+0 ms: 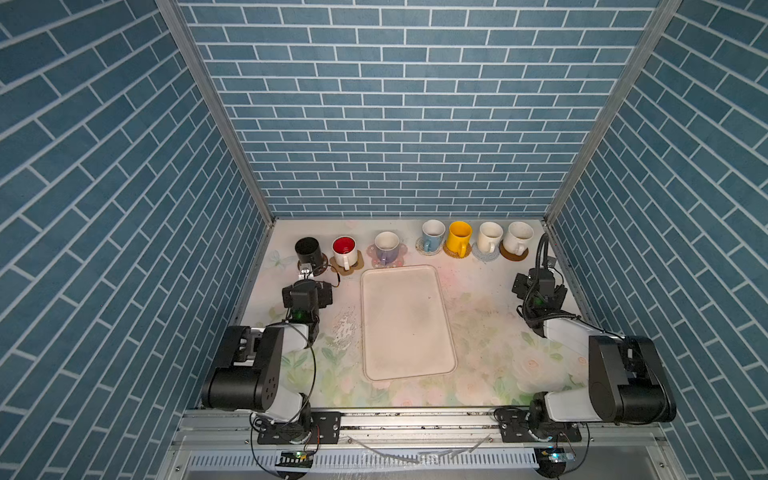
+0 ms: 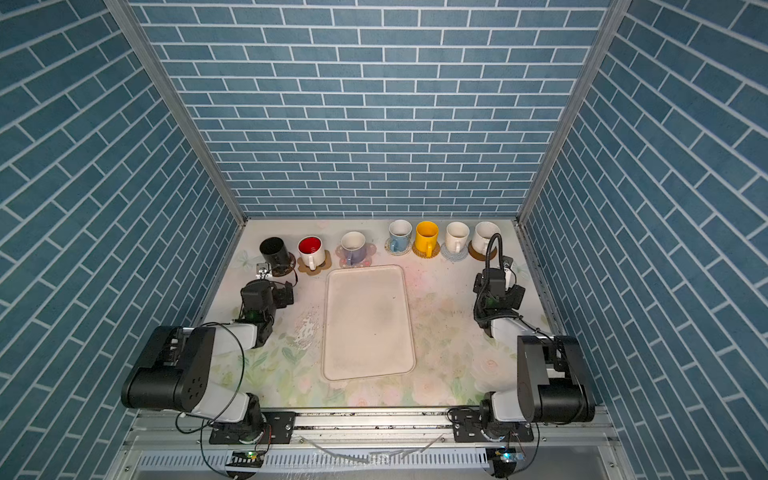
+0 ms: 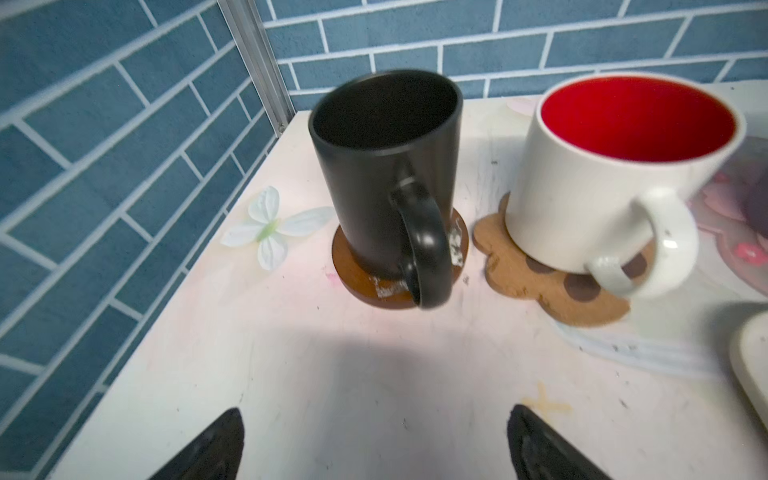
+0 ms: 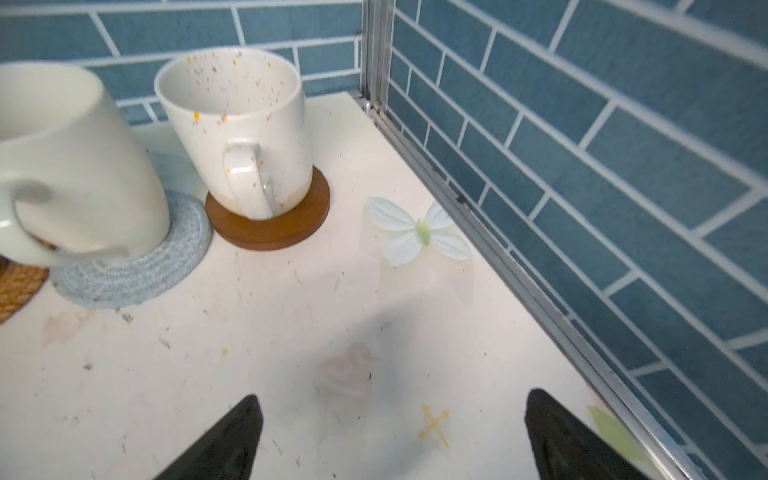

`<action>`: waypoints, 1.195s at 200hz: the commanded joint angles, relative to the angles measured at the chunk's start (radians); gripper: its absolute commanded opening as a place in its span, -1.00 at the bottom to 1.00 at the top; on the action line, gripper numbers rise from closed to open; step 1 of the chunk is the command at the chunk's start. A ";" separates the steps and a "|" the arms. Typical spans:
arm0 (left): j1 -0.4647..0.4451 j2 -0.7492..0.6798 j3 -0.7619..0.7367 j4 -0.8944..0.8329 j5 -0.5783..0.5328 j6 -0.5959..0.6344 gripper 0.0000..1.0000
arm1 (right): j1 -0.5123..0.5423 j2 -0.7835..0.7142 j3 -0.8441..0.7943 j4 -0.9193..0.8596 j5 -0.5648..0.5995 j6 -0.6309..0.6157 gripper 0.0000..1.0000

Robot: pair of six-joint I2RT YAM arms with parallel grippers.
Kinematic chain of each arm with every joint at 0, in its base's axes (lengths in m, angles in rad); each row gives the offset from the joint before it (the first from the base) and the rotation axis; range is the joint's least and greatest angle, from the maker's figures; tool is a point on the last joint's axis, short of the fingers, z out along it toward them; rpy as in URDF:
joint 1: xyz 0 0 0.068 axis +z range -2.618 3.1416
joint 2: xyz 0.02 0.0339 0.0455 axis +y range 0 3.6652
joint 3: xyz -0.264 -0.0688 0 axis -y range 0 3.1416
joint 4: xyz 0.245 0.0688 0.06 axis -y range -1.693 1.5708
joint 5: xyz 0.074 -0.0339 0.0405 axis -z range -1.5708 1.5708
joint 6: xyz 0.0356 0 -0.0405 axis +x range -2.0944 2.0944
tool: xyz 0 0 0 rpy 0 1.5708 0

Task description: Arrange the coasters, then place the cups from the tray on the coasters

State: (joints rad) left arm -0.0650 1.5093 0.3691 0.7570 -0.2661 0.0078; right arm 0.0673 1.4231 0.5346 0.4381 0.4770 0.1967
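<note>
Cream tray (image 1: pixel 407 324) lies mid-table in both top views. All seven cups stand on coasters in a row beyond the tray's far edge, from the black cup (image 1: pixel 309 251) past its far-left corner to the speckled cream cup (image 1: pixel 518 237) past its far-right. My left wrist view shows my left tool (image 3: pixel 374 415) spread apart and empty, facing the black cup's handle. My right wrist view shows my right tool (image 4: pixel 392 399) likewise apart and empty, short of the speckled cream cup on its brown disc (image 4: pixel 286 232).
</note>
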 commanded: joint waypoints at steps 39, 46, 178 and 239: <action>-0.030 0.012 -0.024 0.181 -0.052 0.046 0.99 | 0.011 0.004 -0.306 0.667 0.052 -0.119 0.91; -0.029 0.019 -0.021 0.183 -0.056 0.046 0.99 | 0.014 0.013 -0.335 0.729 0.047 -0.128 0.90; -0.029 0.020 -0.007 0.160 -0.042 0.050 0.99 | 0.079 0.137 -0.404 0.961 -0.247 -0.314 0.75; -0.027 0.021 0.000 0.146 -0.034 0.049 0.98 | -0.006 0.131 -0.299 0.732 -0.301 -0.218 0.90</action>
State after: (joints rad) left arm -0.0902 1.5223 0.3511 0.8963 -0.3103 0.0456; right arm 0.0872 1.5852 0.1410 1.3312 0.2001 -0.0322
